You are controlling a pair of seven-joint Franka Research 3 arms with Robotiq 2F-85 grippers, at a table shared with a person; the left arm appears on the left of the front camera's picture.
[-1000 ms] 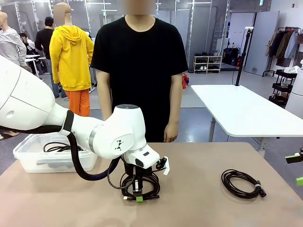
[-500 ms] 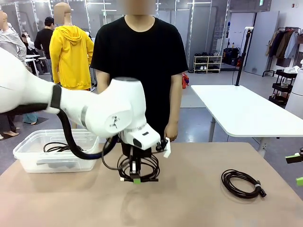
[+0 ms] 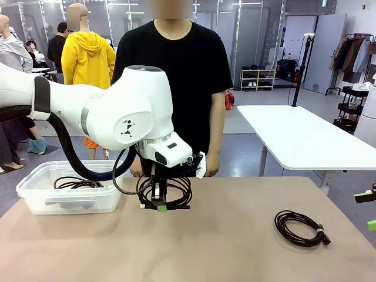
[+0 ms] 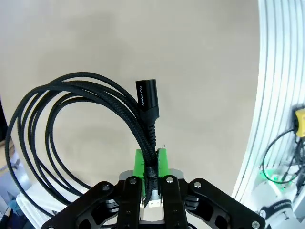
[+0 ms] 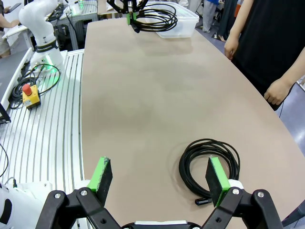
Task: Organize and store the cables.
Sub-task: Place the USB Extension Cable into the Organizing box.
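Front view: my left claw (image 3: 158,204) hangs above the table (image 3: 235,258), clenched on a coiled black cable (image 3: 167,189). The cable dangles clear of the surface, just in front of the person (image 3: 176,76) standing at the far edge. Through my left wrist camera, the green pads clamp several braided strands together (a plug end (image 4: 147,98) rises straight above the pinch), and the loops spread out to one side. A clear bin (image 3: 35,200) sits on the table toward my left, with another black cord (image 3: 73,183) lying inside it. My right claw (image 5: 159,175) is spread wide and grasps nothing. A second coil (image 5: 209,160) lies flat on the table below it, and neither pad touches it.
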